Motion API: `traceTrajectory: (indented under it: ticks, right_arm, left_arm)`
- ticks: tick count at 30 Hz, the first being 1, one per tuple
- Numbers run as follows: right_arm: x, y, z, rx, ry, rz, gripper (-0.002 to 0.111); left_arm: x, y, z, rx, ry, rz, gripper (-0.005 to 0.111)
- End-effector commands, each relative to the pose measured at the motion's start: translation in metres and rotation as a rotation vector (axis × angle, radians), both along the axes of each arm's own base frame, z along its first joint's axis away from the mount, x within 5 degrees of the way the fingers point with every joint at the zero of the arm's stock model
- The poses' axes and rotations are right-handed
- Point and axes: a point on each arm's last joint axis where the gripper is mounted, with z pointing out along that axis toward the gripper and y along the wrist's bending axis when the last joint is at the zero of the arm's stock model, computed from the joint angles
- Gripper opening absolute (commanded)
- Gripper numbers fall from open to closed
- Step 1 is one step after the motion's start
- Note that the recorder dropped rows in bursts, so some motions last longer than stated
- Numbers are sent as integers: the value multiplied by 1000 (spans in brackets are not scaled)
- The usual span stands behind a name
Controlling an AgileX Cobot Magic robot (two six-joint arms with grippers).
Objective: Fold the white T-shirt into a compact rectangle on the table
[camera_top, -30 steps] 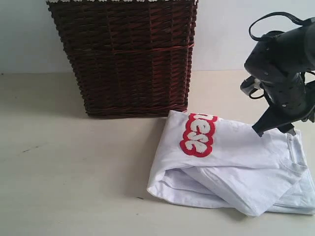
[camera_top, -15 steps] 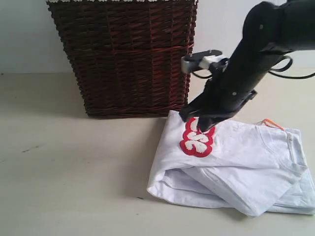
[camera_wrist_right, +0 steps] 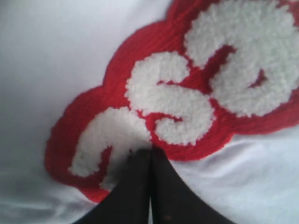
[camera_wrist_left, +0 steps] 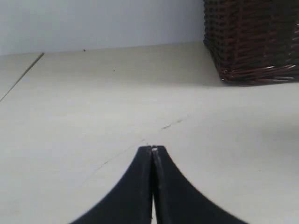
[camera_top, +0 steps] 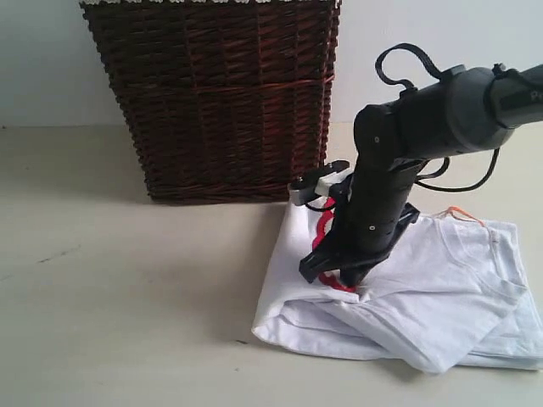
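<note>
White T-shirt (camera_top: 458, 275) lettering (camera_wrist_right: 168, 100) touches closed right tool (camera_wrist_right: 150, 152); wrist and exterior views show it

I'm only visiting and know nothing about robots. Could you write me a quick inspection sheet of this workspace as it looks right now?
Surface: pale table, a few dark scuffs.
Job's things: white T-shirt, partly folded, rumpled, layers uneven.
Clutter: brown wicker basket standing behind the shirt.
Grippers: left gripper shut, holding nothing, over bare table; right gripper shut, tips down on the red lettering; cannot tell whether cloth is pinched.
Cables: black cable looped above the shirt.
Surroundings: plain pale wall.
</note>
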Motion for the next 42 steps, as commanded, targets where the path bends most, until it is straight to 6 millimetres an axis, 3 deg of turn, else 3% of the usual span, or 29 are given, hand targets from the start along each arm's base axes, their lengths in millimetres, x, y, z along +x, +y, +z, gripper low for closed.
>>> traceTrajectory:
  ticks: [1,6,12,18,24,28,34,42]
  right_arm:
    - [-20,32,-19,1,79,112,0]
    - [-34,64,-8,47,63,206,0]
    - [-28,92,2,187,-94,138,0]
    - [-29,91,0,177,-78,165,0]
    - [-33,87,43,222,-204,203,0]
    - [-33,66,59,176,-288,127,0]
    - [-41,46,41,70,-286,71,0]
    - [-53,39,5,31,-210,47,0]
  left_arm:
    - [0,0,1,-2,-9,1,0]
    - [0,0,1,-2,-9,1,0]
    - [0,0,1,-2,-9,1,0]
    - [0,0,1,-2,-9,1,0]
    - [0,0,1,-2,-9,1,0]
    - [0,0,1,-2,-9,1,0]
    - [0,0,1,-2,-9,1,0]
    - [0,0,1,-2,-9,1,0]
